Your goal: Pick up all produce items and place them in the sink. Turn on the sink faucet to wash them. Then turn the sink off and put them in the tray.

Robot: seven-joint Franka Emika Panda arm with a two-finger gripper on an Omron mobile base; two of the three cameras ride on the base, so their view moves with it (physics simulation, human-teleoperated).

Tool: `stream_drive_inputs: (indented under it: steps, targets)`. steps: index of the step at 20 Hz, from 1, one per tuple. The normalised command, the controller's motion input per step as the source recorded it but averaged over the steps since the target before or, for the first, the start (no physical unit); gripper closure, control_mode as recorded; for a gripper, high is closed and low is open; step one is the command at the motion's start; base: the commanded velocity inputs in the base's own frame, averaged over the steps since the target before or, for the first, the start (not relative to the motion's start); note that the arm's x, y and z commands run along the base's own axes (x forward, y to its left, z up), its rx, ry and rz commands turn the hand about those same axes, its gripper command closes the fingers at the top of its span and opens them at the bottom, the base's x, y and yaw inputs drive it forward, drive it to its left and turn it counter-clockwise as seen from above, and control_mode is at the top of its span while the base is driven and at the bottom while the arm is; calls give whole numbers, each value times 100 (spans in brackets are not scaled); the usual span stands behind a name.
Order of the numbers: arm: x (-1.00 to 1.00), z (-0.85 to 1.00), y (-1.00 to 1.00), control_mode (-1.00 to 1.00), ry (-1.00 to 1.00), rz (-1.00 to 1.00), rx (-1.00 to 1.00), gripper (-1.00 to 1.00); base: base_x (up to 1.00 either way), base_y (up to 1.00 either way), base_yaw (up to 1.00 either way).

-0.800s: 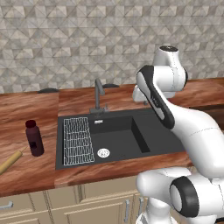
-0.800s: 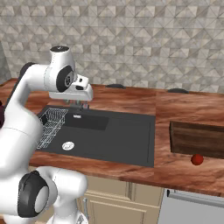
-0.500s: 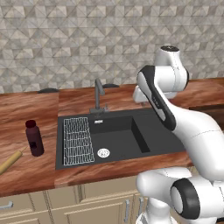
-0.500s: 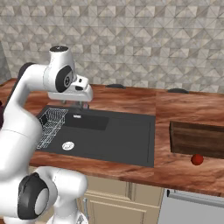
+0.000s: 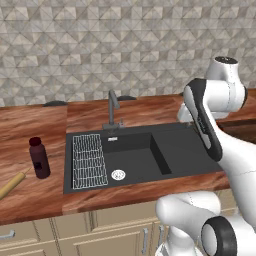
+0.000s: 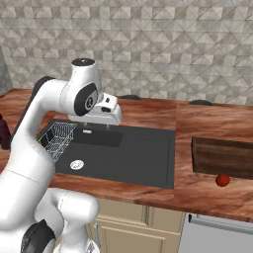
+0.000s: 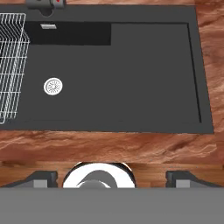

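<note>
Claw point(image 7: 112, 178) hangs high over the big matte black-grey rectangular sink point(image 7: 148, 65), jaws spread wide w/ nothing between them; its dark fingertips point(image 7: 41, 178) sit far apart at 6 o'clock in the hand view. Round silver drain point(image 7: 53, 86) at 9 o'clock, white wire rack point(image 7: 11, 65) at 10. Small glossy red round fruit point(image 6: 222, 180) lies on the reddish wood worktop point(image 6: 148, 111) at 3 o'clock in the right base view, just beside the near rim of the dark brown rectangular wooden tray point(image 6: 222, 157), well apart from the sink. Slim grey gooseneck faucet point(image 5: 113, 107) stands behind the basin. Dark maroon bottle point(image 5: 39, 158) and tan wooden rolling pin point(image 5: 11, 185) at 9 o'clock in the left base view
</note>
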Motion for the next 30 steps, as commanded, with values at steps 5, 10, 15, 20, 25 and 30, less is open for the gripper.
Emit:
stream_drive_inputs:
  steps: [5, 10, 15, 20, 25, 30]
  targets:
    - [-4, -18, -100, -100, 2, -12, 0, -100, 0, 0, 0]
    - [0, -31, -100, -100, 8, -16, 0, -100, 0, 0, 0]
    - [0, -31, -98, -100, 8, -16, 0, -100, 0, 0, 0]
    - [3, -27, -91, -100, 7, -15, 0, -100, 0, 0, 0]
    - [16, -25, -83, -100, 5, -12, 0, -100, 0, 0, 0]
    - [19, -25, -80, -100, 4, -9, 0, -100, 0, 0, 0]
